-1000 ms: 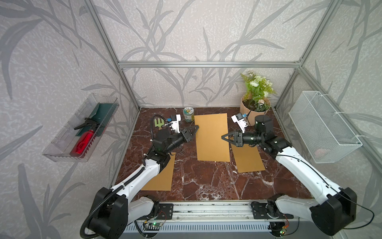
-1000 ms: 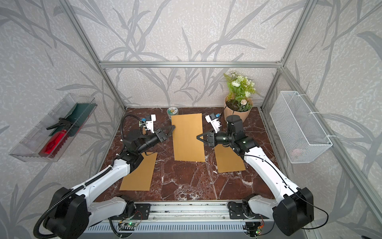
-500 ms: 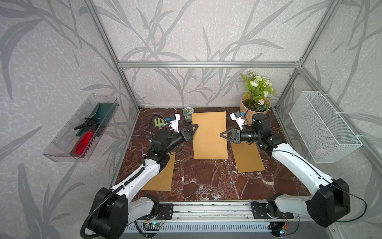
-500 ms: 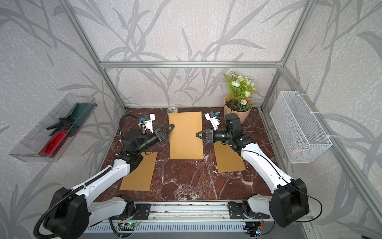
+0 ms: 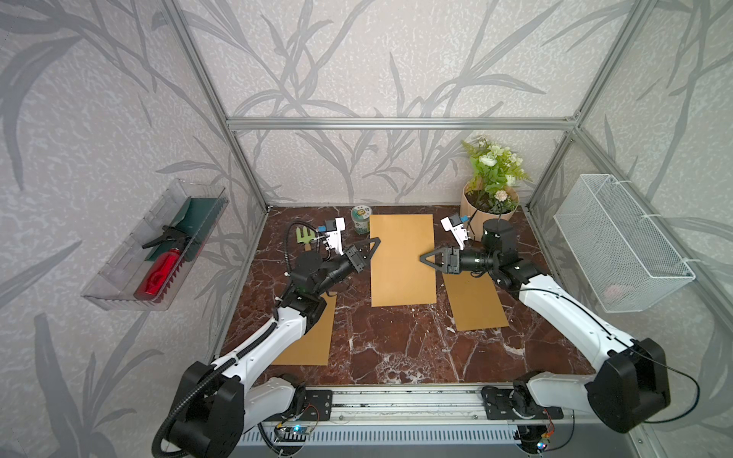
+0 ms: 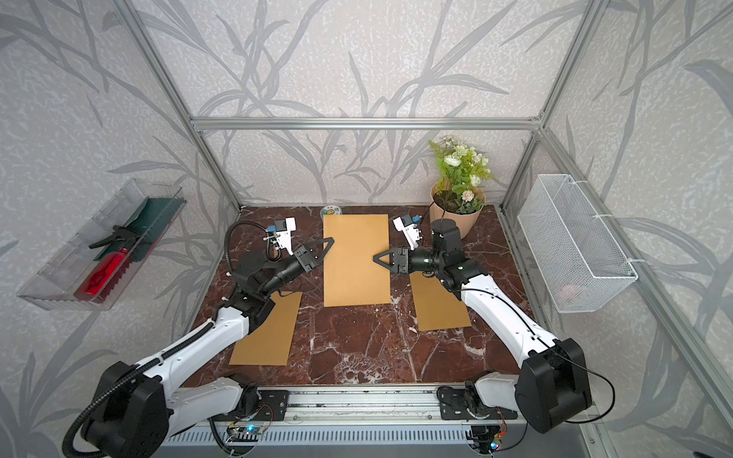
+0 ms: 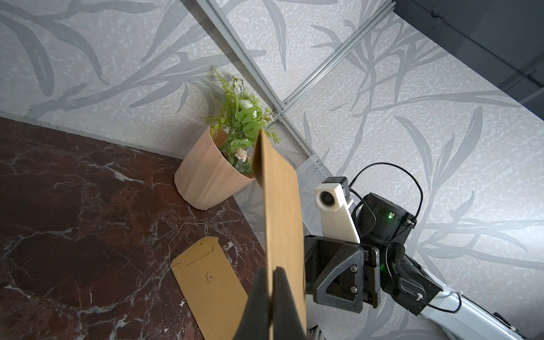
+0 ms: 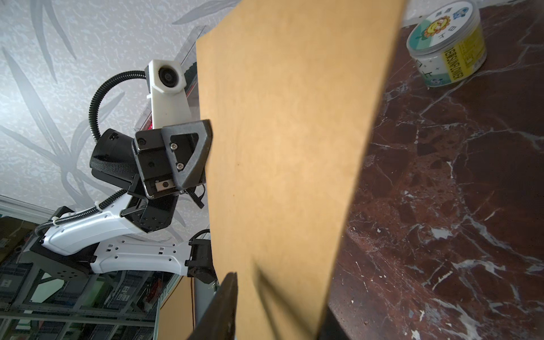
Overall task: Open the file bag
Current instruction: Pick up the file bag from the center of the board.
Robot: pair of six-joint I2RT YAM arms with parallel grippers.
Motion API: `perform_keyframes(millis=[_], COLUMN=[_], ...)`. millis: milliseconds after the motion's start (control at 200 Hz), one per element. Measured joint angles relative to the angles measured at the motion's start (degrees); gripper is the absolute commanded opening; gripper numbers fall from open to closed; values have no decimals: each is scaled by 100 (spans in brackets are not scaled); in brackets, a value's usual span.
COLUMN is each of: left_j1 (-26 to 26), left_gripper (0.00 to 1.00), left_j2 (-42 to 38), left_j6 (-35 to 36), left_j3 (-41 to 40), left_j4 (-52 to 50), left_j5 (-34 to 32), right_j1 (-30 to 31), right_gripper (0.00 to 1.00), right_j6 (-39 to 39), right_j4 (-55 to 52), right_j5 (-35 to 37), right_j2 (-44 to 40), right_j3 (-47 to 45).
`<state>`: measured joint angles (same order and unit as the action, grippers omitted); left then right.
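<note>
Your left pincer is clamped shut on the left edge of the large brown kraft-paper file bag. The bag is held up at a steep tilt above the dark red marble bench, between your two arms. Your right pincer sits at the bag's opposite edge. In the right wrist view its jaws stand parted, with the paper passing between them. A smaller brown envelope lies on the bench under your left arm, and a second brown envelope lies under your right.
</note>
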<state>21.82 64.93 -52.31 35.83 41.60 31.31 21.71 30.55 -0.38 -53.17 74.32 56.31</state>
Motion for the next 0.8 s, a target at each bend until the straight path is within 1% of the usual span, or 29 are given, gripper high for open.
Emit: perform_keyframes(millis=[240, 470, 670, 800], left_j1=[13, 13, 9, 2], left_gripper=[0, 0, 0, 0], left_j2=[-243, -345, -352, -356], left_j6=[96, 164, 240, 284], left_j3=[-289, -299, -310, -310], left_j4=[109, 177, 173, 170], left_j5=[-481, -804, -962, -1029], right_j1=[33, 256, 409, 439], right_gripper=[39, 39, 34, 29], right_j6=[564, 807, 896, 901], right_j4=[841, 1333, 1491, 1552], right_j5=[-103, -85, -20, 35], right_j2=[-269, -391, -396, -420], right_j3=[-780, -1257, -1451, -1480])
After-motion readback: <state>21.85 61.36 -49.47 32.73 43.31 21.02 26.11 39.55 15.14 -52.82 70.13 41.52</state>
